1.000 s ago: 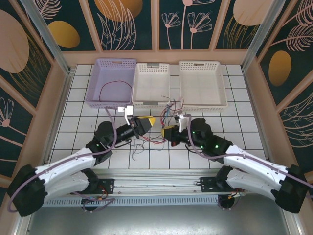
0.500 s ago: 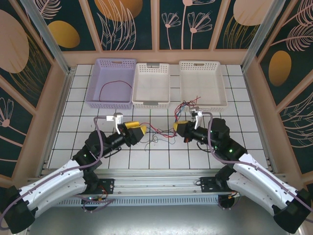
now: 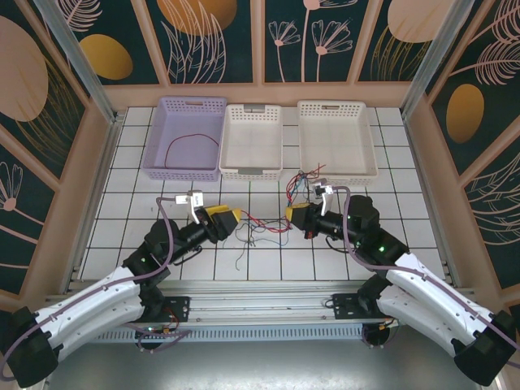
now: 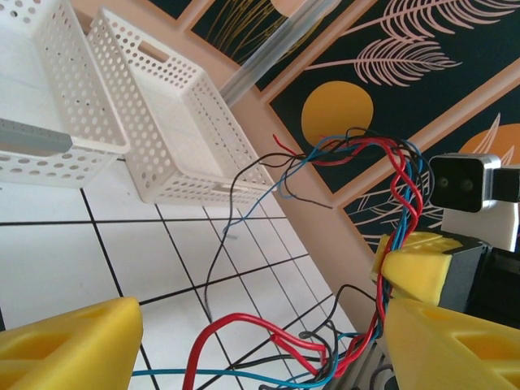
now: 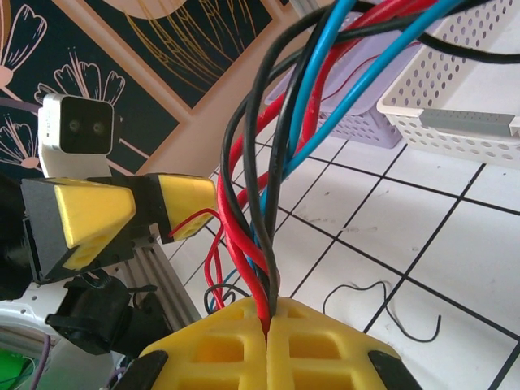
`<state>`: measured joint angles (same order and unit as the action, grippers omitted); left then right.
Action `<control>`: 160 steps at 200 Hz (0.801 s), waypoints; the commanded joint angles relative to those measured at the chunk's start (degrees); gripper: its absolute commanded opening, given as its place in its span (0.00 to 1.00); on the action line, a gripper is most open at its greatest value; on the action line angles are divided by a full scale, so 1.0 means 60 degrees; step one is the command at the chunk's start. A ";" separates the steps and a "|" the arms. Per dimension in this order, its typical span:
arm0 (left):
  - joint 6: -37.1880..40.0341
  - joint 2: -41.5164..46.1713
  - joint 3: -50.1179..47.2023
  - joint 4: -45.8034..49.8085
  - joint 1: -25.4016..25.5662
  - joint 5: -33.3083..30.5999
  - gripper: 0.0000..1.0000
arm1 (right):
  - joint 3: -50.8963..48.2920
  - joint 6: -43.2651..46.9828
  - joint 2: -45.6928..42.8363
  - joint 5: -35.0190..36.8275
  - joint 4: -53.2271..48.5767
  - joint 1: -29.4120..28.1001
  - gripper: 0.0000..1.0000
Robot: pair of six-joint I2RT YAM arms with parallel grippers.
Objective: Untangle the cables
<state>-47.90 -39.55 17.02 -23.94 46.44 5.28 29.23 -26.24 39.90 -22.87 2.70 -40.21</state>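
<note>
Untangling is under way: the right gripper (image 5: 268,321) is clamped on the cables (image 5: 253,244), bunched above the table (image 3: 138,183) between both arms, and the left gripper (image 4: 264,335), jaws apart, probably needs to single out one strand.

A white tiled floor (image 3: 394,162) with dark grid lines lies under even light. Dark walls (image 3: 284,41) on the left, right and far sides carry pale leaves, flowers and orange ovals. They are framed in light wood (image 3: 260,93), with metal posts (image 3: 69,49) at the far corners.

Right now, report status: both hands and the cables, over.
Left hand open, cables passing loose through it. Right hand shut on them. One red wire lies apart in the purple basket; nothing in the way.
</note>
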 commanded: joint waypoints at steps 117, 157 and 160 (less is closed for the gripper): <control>-0.0948 -0.0762 -0.0422 -0.1319 0.0037 0.0533 0.47 | 0.0167 -0.0497 0.0217 -0.0545 0.0868 0.0007 0.00; -0.1000 -0.0816 -0.0420 -0.1460 0.0045 0.0552 0.40 | 0.0181 -0.0505 0.0264 -0.0568 0.0905 -0.0052 0.00; -0.1006 -0.0820 -0.0419 -0.1472 0.0040 0.0555 0.39 | 0.0181 -0.0505 0.0264 -0.0568 0.0899 -0.0052 0.00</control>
<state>-53.41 -44.16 14.98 -29.93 46.44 7.60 29.23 -28.88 41.74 -25.04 4.58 -40.23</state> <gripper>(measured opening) 0.416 0.053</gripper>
